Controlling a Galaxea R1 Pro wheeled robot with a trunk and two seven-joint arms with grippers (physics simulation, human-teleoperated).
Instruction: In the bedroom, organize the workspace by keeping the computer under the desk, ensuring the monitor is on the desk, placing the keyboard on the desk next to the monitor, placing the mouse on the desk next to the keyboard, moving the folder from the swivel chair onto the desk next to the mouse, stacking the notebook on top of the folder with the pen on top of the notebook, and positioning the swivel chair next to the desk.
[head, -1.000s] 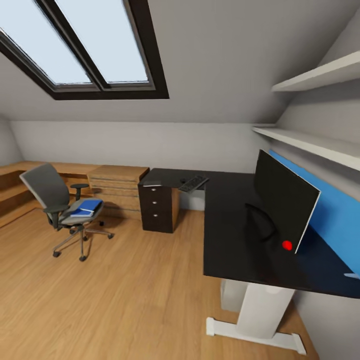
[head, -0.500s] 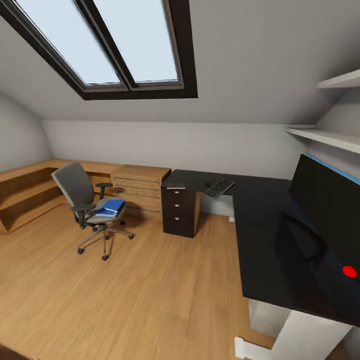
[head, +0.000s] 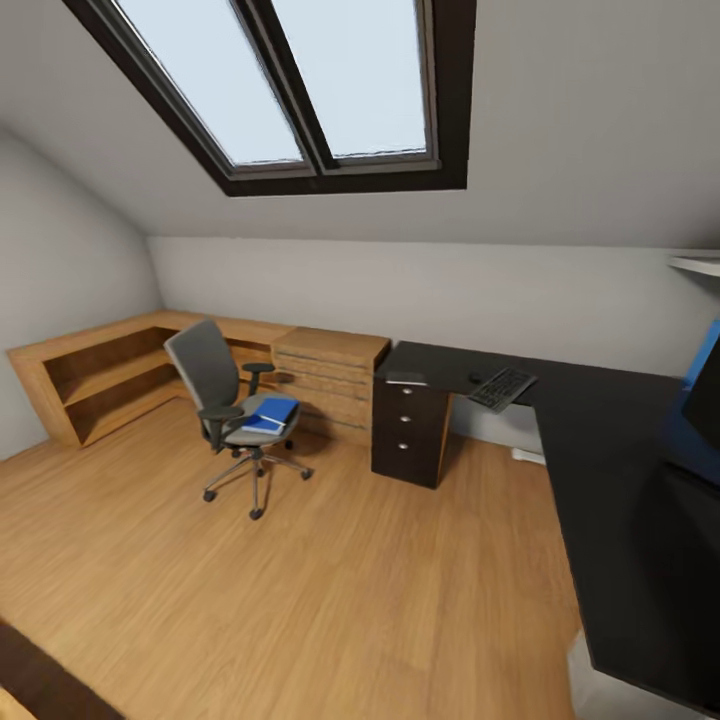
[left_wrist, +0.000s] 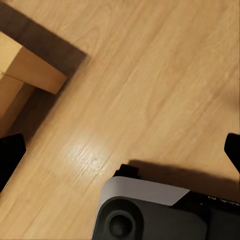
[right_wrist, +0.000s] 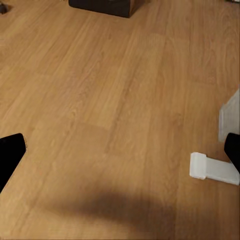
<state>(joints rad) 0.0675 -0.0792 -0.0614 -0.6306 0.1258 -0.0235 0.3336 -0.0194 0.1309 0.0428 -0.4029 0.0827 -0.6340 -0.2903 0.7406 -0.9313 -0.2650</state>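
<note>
while the folder (head: 268, 413) rests on the swivel chair (head: 226, 402), both grippers hang apart.

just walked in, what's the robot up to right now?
Nothing is in hand. The robot looks across the bedroom floor; both wrist cameras see bare wood floor, with the left gripper and right gripper open and empty. The blue folder lies on the swivel chair, which stands apart from the desk. The keyboard lies on the desk, with the mouse beside it. The folder's move to the desk is not done.
</note>
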